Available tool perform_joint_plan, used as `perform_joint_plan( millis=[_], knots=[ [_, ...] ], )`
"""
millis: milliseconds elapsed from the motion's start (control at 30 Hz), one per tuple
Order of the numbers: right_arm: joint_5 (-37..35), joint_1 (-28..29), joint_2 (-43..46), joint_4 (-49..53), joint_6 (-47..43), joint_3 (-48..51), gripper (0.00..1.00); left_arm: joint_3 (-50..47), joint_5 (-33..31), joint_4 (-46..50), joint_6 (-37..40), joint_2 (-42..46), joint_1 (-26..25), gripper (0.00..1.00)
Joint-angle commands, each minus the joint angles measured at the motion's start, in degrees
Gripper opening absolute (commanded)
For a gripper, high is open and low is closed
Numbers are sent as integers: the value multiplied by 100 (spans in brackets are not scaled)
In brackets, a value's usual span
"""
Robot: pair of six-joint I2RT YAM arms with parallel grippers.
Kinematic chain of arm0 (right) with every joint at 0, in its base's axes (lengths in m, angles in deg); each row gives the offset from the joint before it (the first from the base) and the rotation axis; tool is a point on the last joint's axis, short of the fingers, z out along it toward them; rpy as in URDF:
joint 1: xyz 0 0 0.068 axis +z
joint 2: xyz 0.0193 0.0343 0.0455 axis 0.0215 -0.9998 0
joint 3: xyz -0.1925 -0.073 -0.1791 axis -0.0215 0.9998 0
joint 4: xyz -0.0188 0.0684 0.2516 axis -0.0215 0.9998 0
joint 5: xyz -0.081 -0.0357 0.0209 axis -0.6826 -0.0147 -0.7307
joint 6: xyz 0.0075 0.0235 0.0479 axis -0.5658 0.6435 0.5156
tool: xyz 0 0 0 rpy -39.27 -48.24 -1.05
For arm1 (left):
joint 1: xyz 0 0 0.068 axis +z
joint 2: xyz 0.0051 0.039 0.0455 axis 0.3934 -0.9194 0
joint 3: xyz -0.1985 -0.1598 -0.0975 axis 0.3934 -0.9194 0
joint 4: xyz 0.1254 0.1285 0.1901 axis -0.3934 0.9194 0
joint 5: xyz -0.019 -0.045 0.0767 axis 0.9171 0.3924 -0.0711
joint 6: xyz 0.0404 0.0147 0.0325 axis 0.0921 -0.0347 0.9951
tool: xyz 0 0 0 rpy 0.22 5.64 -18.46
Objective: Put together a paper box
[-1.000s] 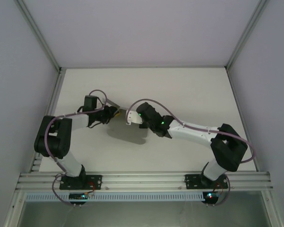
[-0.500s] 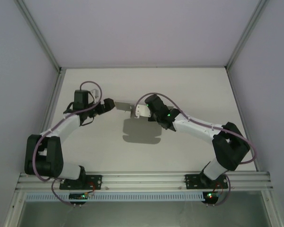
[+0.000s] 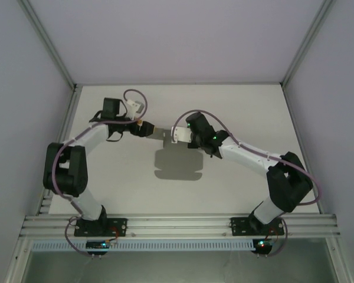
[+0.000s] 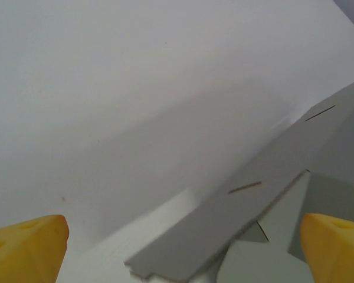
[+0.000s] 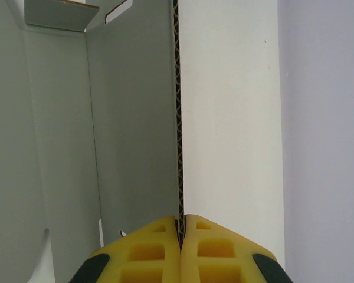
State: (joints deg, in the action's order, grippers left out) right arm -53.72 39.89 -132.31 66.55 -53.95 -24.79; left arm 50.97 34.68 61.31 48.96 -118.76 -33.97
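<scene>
The paper box [image 3: 161, 131] is a partly folded grey corrugated sheet with slots and flaps, held edge-up above the table. My right gripper [image 3: 174, 137] is shut on its edge; in the right wrist view the yellow fingertips [image 5: 159, 239] pinch the board's thin edge at the right gripper [image 5: 181, 227], and the paper box [image 5: 130, 118] stretches away with a folded flap at its far end. My left gripper [image 3: 145, 127] stands open just left of the sheet. Its yellow fingertips [image 4: 23, 247] sit wide apart at the left gripper [image 4: 180, 256], with a corner of the paper box [image 4: 265, 188] between them, untouched.
The white table [image 3: 236, 112] lies under both arms, with the sheet's notched grey panel below the grippers. Metal frame posts and grey walls [image 3: 23, 88] bound the left, right and far sides. The arm bases are bolted to a rail [image 3: 177, 224] at the near edge.
My left gripper has opened, let go of the sheet, drawn back to the left and come close again. The right arm has carried the sheet a little farther from the bases.
</scene>
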Motion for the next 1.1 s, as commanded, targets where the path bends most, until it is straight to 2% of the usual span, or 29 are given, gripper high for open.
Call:
perform_joint_plan(
  millis=[0,67,133,200,467,567,700,833,967,1033,1067],
  knots=[
    [298,-34,-33,177,106,-198,0,520,202,842,840,-413,-225,95],
    [281,-52,-78,169,138,-240,0,710,124,1097,965,-610,-279,86],
    [283,-77,-118,182,181,-279,0,808,151,1262,1050,-724,-317,72],
    [294,-118,-152,199,217,-315,0,759,227,1223,1055,-734,-317,66],
    [395,-224,-240,441,291,-436,0,519,641,992,1011,-463,-226,70],
    [465,-238,-216,447,327,-427,0,710,797,1423,1246,-567,-195,68],
    [473,-247,-207,342,411,-436,0,909,285,1635,1158,-830,-329,49],
    [379,-242,-216,340,420,-460,0,646,15,950,673,-698,-335,28],
    [210,-197,-190,288,445,-432,0,514,-289,653,355,-560,-370,7],
    [152,-169,-156,208,468,-378,0,416,-416,438,146,-502,-413,0],
    [140,-135,-146,160,517,-345,0,353,-509,280,-13,-467,-460,0]
  ],
)
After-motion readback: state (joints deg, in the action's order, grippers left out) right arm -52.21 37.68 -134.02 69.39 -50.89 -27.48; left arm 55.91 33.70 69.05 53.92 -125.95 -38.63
